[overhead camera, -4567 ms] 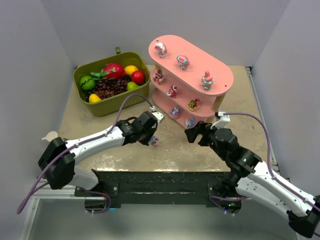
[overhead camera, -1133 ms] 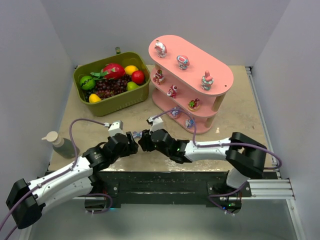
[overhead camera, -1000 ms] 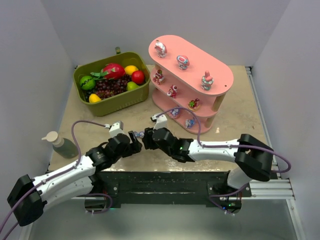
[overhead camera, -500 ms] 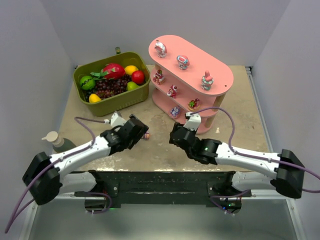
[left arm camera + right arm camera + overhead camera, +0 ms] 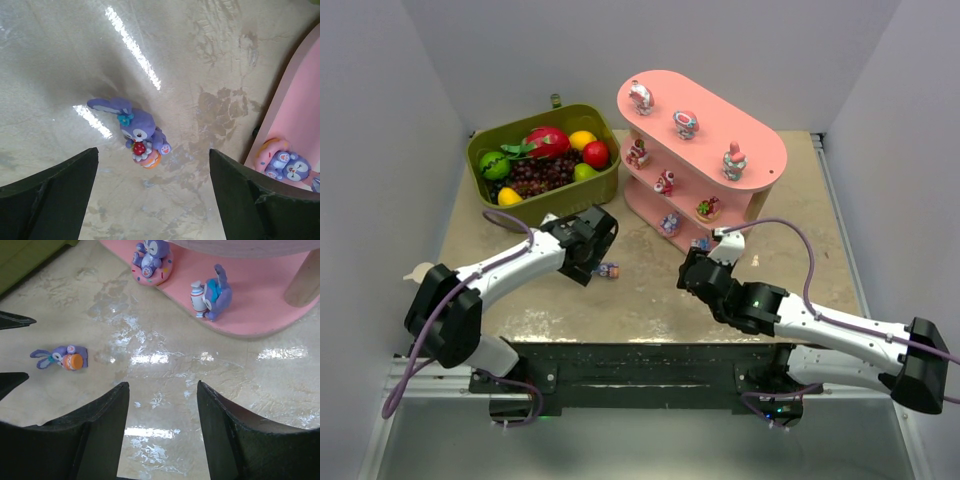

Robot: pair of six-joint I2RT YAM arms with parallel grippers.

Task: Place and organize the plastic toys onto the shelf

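Observation:
A small purple bunny toy (image 5: 137, 132) holding a strawberry cake lies on its side on the table (image 5: 650, 300), free of both grippers. My left gripper (image 5: 152, 200) hovers just above it, open wide, the toy (image 5: 609, 269) lying just beyond its fingertips. My right gripper (image 5: 162, 435) is open and empty over bare table, with the bunny (image 5: 62, 359) off to its left. The pink shelf (image 5: 760, 160) stands at the back right with toys on all three boards. Two purple figurines (image 5: 152, 257) (image 5: 212, 292) sit on its bottom board (image 5: 250, 315).
An olive-green basket (image 5: 540, 214) of plastic fruit and grapes stands at the back left, close behind my left gripper (image 5: 592, 255). A pale wooden upright (image 5: 305, 282) of the shelf is near my right gripper (image 5: 688, 270). A small bottle (image 5: 420, 272) peeks out at the left edge.
The two grippers, which met near the table's front centre, have parted. The left one has opened, leaving the bunny lying on the table, and moved toward the back. The right arm has swung right.

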